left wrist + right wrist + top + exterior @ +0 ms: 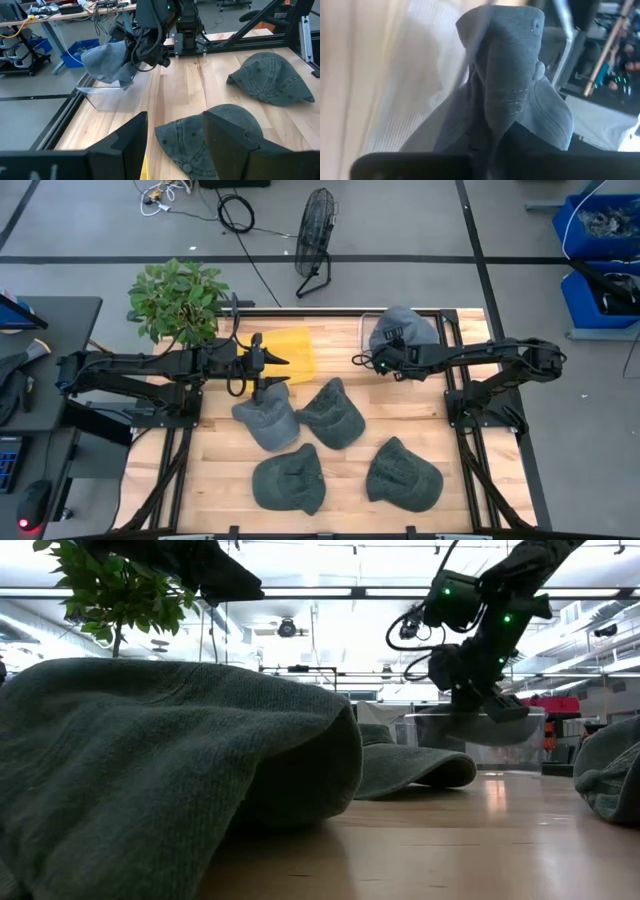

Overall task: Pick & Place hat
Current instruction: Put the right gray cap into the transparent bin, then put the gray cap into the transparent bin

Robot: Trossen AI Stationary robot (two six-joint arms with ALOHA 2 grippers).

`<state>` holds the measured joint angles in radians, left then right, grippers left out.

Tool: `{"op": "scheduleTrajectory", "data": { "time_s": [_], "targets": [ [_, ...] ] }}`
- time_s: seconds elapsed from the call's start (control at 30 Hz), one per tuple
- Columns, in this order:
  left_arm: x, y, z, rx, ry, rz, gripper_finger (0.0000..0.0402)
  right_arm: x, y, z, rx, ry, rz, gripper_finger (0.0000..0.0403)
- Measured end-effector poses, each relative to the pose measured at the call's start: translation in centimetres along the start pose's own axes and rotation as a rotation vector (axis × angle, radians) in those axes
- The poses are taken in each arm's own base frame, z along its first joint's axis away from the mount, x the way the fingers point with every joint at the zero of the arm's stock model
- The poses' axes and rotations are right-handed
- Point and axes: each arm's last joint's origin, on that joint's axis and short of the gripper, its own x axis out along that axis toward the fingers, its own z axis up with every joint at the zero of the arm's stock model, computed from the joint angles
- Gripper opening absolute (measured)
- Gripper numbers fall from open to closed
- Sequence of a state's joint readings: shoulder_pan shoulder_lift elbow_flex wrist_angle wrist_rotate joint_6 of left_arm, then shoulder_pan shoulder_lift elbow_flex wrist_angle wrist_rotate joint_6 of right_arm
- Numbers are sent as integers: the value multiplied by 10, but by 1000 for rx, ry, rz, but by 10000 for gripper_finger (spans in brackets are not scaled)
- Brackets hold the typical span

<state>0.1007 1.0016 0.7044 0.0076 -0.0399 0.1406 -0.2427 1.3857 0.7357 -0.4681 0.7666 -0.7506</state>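
My right gripper (pixel 383 362) is at the table's far right, shut on a grey-blue hat (pixel 402 330) that it holds over a clear plastic bin (pixel 112 96). The low view shows that hat (pixel 492 727) just above the bin (pixel 480 748). My left gripper (pixel 175 145) is open and hovers above a yellow sheet near another grey-blue hat, touching nothing. In the high view the left gripper (pixel 266 366) stands over the sheet, which lies flat on the wood. My right gripper pinches a bunched fold of the grey-blue hat's crown (pixel 492 132) between its two fingers, several layers gathered together. The fingers themselves are hidden at the lower edge of the wrist view. The hat (pixel 107 62) is lifted clear and hangs beside the gripper over the bin.
Three dark green hats lie on the table (pixel 215 480): one at the middle (pixel 333 413), two near the front (pixel 290 480) (pixel 403 473). A yellow sheet (pixel 290 352) lies at the far left, beside a potted plant (pixel 178 298). Black frame rails border both sides.
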Motion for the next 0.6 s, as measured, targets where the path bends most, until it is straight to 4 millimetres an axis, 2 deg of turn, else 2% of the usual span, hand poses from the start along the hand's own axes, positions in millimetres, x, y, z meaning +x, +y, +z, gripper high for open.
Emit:
{"op": "scheduleTrajectory", "data": {
  "time_s": [0.23, 0.33, 0.47, 0.6],
  "targets": [
    [0, 0, 0, 0, 0, 0, 193, -1, 0, 2, 39, -2, -21, 111],
    [0, 0, 0, 0, 0, 0, 193, -8, -2, 6, 25, -3, -47, 139],
    [0, 0, 0, 0, 0, 0, 193, -30, -11, 19, 36, -34, -109, 161],
    [0, 0, 0, -2, -1, 0, 193, -65, -27, 35, 87, -102, -160, 162]
  ]
}}
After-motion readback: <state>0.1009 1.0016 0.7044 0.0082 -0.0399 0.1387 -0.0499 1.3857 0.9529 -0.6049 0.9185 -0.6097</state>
